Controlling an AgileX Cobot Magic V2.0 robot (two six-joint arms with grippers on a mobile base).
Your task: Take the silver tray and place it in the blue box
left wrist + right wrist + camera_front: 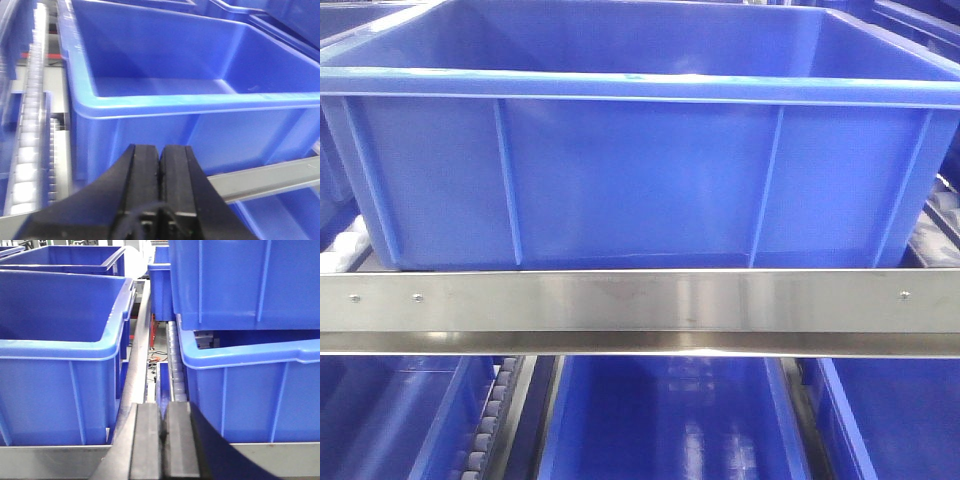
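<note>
The blue box (pixel 640 170) fills the front view, standing just behind a steel rail, and what shows of its inside is bare. The left wrist view takes in its near wall and rolled rim (pixel 200 102). My left gripper (pixel 160 150) hangs shut in front of that wall, below the rim, with nothing between its fingers. My right gripper (pixel 163 407) is shut and empty too, lined up with the gap between two blue crates. The silver tray is out of view in every frame.
A flat stainless-steel rail (pixel 640 300) runs across in front of the box. Roller tracks (pixel 30 125) flank the box on its left. More blue crates sit on a lower level (pixel 660 420), and stacked ones stand to the right (pixel 245 285).
</note>
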